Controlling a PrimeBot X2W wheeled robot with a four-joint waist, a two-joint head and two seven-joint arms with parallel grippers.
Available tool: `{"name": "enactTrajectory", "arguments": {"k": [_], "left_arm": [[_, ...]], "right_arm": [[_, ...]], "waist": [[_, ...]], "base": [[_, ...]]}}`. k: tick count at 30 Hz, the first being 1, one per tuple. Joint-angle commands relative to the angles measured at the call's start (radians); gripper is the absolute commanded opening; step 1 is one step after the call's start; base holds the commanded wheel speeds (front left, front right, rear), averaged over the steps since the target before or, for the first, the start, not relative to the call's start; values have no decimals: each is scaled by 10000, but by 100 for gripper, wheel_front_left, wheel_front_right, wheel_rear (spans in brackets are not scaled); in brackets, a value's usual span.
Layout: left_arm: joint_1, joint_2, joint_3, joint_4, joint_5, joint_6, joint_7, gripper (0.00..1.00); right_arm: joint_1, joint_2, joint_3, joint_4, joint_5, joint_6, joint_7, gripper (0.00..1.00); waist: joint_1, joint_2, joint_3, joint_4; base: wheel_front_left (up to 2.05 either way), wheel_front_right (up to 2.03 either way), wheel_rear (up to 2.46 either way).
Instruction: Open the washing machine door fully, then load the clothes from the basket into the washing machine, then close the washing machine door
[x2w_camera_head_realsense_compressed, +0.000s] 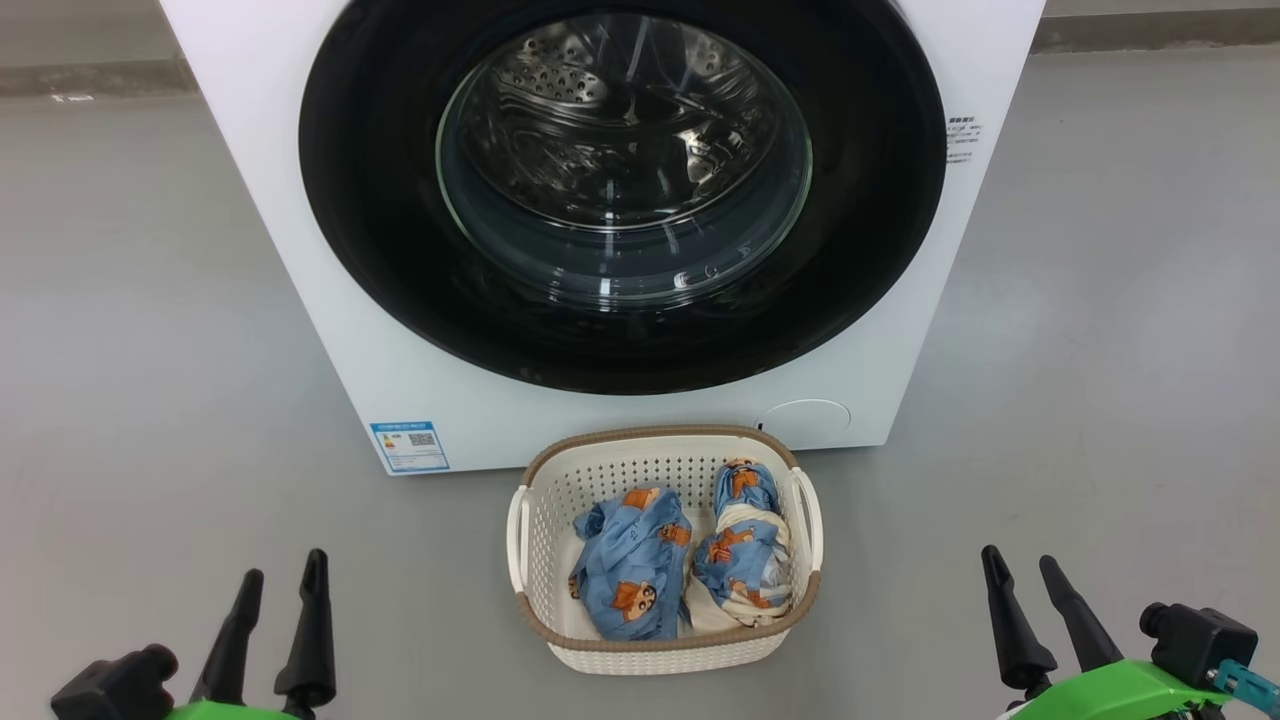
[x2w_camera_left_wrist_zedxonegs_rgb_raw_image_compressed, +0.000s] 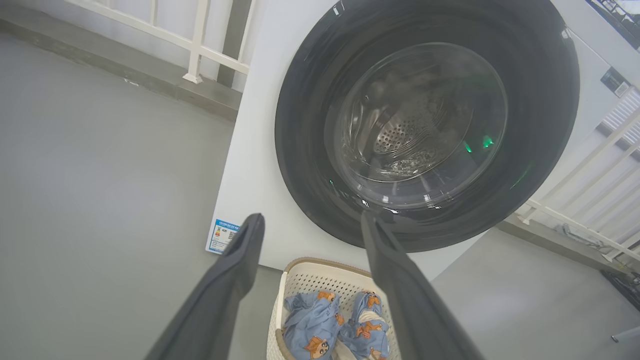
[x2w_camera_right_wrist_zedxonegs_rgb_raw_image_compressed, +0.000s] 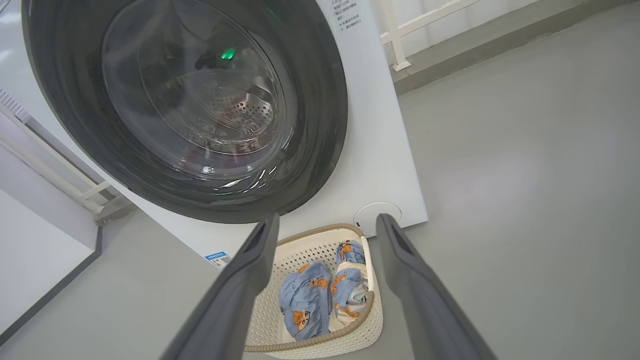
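Washing machine door closed on the washing machine, far centre. Basket on floor just in front, clothes inside, two bundles side by side. My left fingers and right fingers spread, empty, near corners, well apart from basket.

Bare grey floor, evenly lit
White railing stands behind on a low kerb (a darker grey).
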Motion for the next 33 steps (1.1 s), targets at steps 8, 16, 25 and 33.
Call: {"name": "enactTrajectory", "arguments": {"k": [8,16,25,33], "left_arm": [[-103,304,158,-462,1163,-24,-369,100],[-88,408,-2,-544,1818,-26,-575,100],[-31,538,-96,-501,2279,-29,-840,100],[-58,673,-209,-92,1802,-29,-868,100]], "right_arm": [[-147,-151,207,-308,-1207,15,-402,100],[-116,-166,263,-338,-1972,16,-607,100],[-91,-172,274,-340,-2911,17,-870,100],[-71,-106,91,-317,-3014,17,-899,100]], "waist": [[0,-1,10,-2],[0,-1,15,39],[0,-1,-3,41],[0,-1,-11,30]], "base": [[0,0,0],[0,0,0],[0,0,0],[0,0,0]]}}
